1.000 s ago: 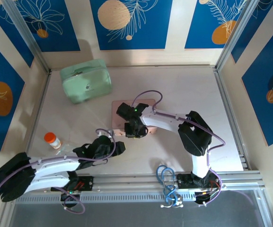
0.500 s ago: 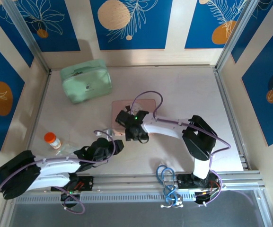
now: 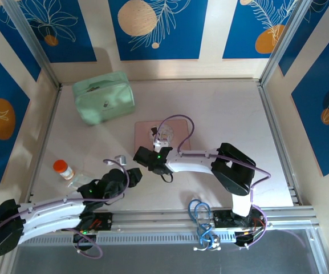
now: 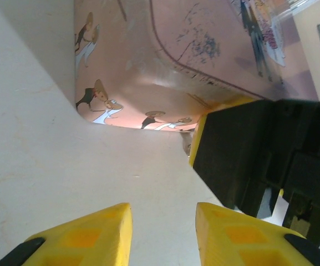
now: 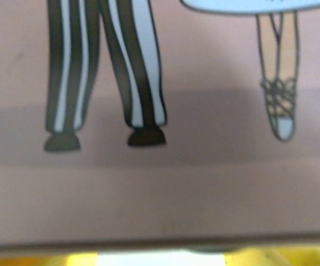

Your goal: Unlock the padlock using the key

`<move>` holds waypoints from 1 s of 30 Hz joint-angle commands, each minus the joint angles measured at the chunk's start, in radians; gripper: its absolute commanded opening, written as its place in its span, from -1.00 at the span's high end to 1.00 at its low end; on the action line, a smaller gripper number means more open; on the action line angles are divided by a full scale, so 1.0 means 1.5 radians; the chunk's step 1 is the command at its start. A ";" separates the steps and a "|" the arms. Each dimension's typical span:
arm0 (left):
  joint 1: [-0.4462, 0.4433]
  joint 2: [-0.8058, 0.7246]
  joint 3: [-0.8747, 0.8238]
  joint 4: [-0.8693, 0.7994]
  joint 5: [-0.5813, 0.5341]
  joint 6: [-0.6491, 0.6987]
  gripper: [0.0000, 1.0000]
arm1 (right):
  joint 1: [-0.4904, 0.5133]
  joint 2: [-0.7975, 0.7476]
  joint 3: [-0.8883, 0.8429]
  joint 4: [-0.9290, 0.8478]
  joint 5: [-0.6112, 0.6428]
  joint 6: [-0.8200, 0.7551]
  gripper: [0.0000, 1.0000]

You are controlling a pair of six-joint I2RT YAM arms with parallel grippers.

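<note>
Pointing at the near corner of the pink tin [image 4: 148, 83], my left gripper [image 4: 162, 233] is released: its yellow fingertips [image 4: 93, 235] stand apart, with nothing but bare table [image 4: 65, 166] in the gap. From above, that gripper [image 3: 129, 173] sits just short of the tin [image 3: 144, 134].

My right gripper [image 3: 144, 155] is down at the middle of the tin's near edge, beside my left one. One black finger [image 4: 232, 149] with a yellow edge sits close against the tin's near side. Its own camera is pressed up to the tin's side [image 5: 204, 183], and it is partly open.

I cannot pick out the padlock. A small grey speck [image 4: 186, 143] shows between the tin's lower edge and that black finger, too small to identify.

A mint-green case [image 3: 103, 100] sits far left on the table, and a small orange-capped bottle [image 3: 63, 169] stands near the left edge.
</note>
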 commanded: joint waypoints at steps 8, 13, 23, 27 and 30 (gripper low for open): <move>-0.017 0.043 -0.019 0.029 -0.005 -0.016 0.32 | -0.023 0.029 -0.008 0.034 0.020 -0.007 -0.02; -0.026 0.037 -0.019 0.017 -0.011 -0.023 0.32 | -0.031 0.044 -0.004 0.037 0.016 -0.012 0.05; -0.035 0.039 -0.019 0.005 -0.027 -0.025 0.32 | -0.040 0.027 -0.036 0.075 0.037 -0.012 0.23; -0.035 0.055 -0.012 0.010 -0.028 -0.017 0.32 | -0.044 0.026 -0.031 0.075 0.043 -0.023 0.27; -0.035 0.073 -0.004 0.018 -0.027 -0.013 0.32 | -0.045 0.017 -0.037 0.081 0.048 -0.031 0.24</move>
